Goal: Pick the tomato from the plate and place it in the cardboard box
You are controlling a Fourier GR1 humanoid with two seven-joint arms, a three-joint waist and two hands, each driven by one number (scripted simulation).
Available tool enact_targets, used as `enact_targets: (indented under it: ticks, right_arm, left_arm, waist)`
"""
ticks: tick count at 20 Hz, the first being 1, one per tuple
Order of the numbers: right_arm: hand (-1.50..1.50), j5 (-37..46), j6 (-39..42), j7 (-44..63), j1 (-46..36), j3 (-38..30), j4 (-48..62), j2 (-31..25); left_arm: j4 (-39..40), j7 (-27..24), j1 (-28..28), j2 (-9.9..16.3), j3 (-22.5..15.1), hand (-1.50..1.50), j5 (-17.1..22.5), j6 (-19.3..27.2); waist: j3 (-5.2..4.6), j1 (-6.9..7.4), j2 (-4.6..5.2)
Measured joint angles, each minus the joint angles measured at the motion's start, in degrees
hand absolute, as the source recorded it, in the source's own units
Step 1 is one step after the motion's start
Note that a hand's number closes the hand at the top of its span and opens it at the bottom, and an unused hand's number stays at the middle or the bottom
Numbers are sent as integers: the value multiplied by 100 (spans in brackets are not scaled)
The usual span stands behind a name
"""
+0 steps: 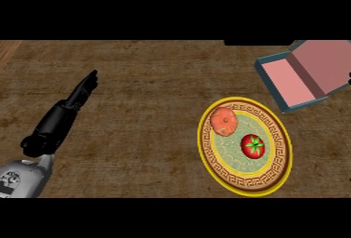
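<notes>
The left hand (77,96) is seen at the view's left, fingers straight and released, nothing held, raised over the worktop (137,139). Well to its right a plate (274,183) is set on the worktop, and the tomato (253,146) lies on it, apart from the hand. An orange fruit (224,121) lies beside the tomato on the same plate. Beyond the plate, farther right of the hand, the box (302,74) stands open. The right hand is not shown.
</notes>
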Motion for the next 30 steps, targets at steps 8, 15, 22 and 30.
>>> enact_targets:
  ticks: [8,15,22,30]
  right_arm:
    - [-150,415,987,2130,-663,1091,-1207,-436]
    - [-150,664,1689,4057,-1622,2275,-1527,236]
    - [-150,939,2121,5148,-2129,2965,-1373,1355]
    - [-150,1802,2264,5267,-2304,3331,-889,2081]
  left_arm:
    - [78,50,-131,-36,99,0,-4,-173]
    - [142,49,-223,-161,168,0,-137,-270]
    - [129,-3,-75,-318,314,0,-313,-369]
    - [13,149,-51,-530,429,0,-501,-437]
  waist:
    - [-7,99,8]
    - [-5,129,17]
    - [3,76,4]
    - [7,40,0]
